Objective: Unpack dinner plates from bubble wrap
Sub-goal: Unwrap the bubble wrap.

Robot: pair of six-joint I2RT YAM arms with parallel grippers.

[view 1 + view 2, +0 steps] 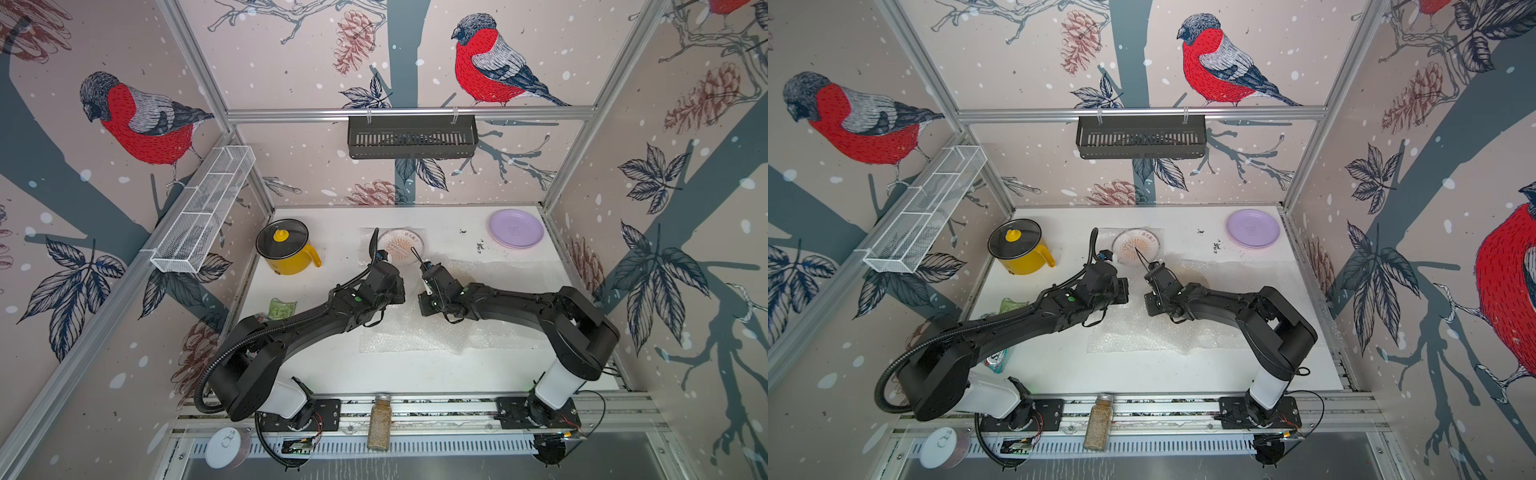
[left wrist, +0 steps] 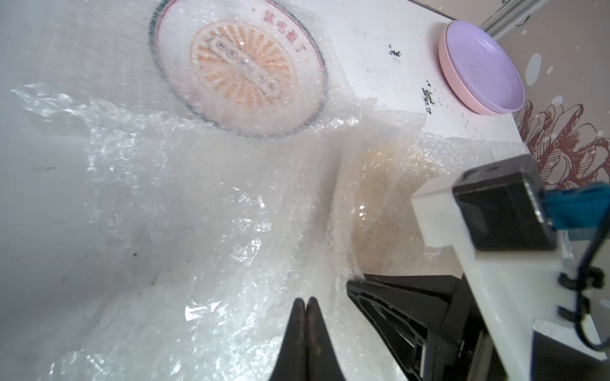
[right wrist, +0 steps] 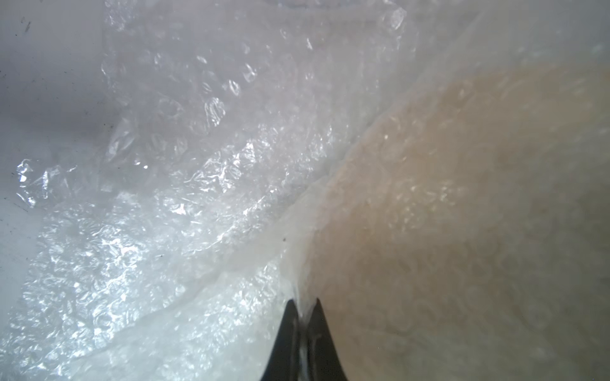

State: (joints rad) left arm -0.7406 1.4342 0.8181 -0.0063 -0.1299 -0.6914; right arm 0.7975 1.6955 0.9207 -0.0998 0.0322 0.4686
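Right jaws: closed tight on a raised fold of the bubble wrap (image 3: 185, 184); the right wrist view shows film pinched between the tips.
Left jaws: tips pressed together; nothing visible between them; poised well above the wrap, close beside the right jaws.
Cream plate (image 3: 462, 214): middle of the bench (image 1: 316, 365); covered by the wrap; just beside the pinched fold.
Sunburst plate (image 1: 401, 245): far centre; under its own sheet.
Lilac plate (image 1: 515, 227): far right; bare; stacked on the pink plate (image 2: 485, 111).
Risk, slip or tear: the bite takes only a thin pleat of slick film; a sharp pull could strip it from the tips or rip it.
Risk, plate dragged: nothing pins the cream plate; if the sheet is tucked beneath it, pulling may tip it or slide it into the sunburst plate.
Risk, collision: both wrists work near each other at mid-bench; a sideways pull could bring them into contact.
Left arm (image 1: 316, 316): reaches from the near-left base toward the centre; wrist pitched down and pointing far.
Right arm (image 1: 511, 299): elbow out to the right; forearm runs left toward the centre; wrist pitched down at the fold.
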